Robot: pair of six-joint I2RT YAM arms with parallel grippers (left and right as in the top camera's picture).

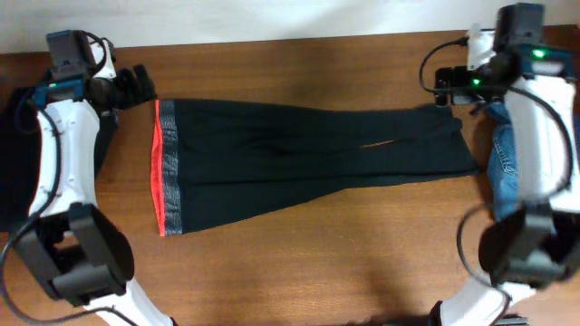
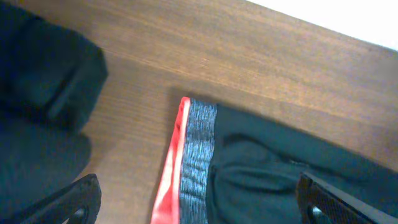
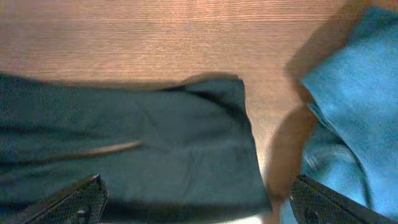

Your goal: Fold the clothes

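Black trousers (image 1: pixel 308 154) are laid flat across the bench (image 1: pixel 299 263), red-and-grey waistband (image 1: pixel 168 167) to the left, leg ends (image 1: pixel 458 145) to the right. Blue jeans (image 1: pixel 503 167) are seen just beside the leg ends. Farther back, the left gripper (image 1: pixel 139 83) is held spread wide over the waistband's far corner, nothing grasped. The right gripper (image 1: pixel 450 89) is likewise spread wide above the far leg end, empty.
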